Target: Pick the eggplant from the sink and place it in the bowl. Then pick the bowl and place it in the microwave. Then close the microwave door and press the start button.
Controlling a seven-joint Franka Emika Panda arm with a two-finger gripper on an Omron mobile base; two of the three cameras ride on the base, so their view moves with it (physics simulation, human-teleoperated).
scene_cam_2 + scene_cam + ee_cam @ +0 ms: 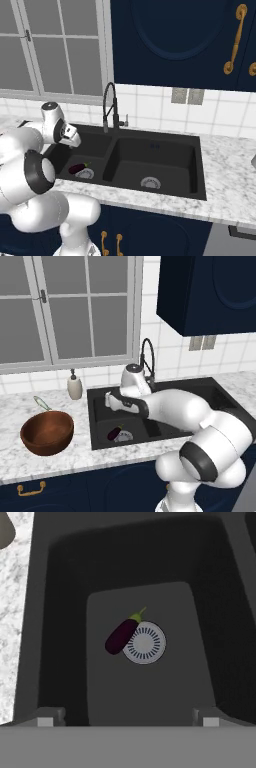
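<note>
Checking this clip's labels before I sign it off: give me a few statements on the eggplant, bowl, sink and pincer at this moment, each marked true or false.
1. The eggplant lies in the sink beside a round drain. True.
2. The bowl stands inside the sink. False: it stands on the marble counter, left of the sink.
3. The pincer is open and above the basin. True.
4. The eggplant is in the bowl. False: the bowl holds nothing.
5. A soap dispenser stands behind the bowl, by the window. True.
</note>
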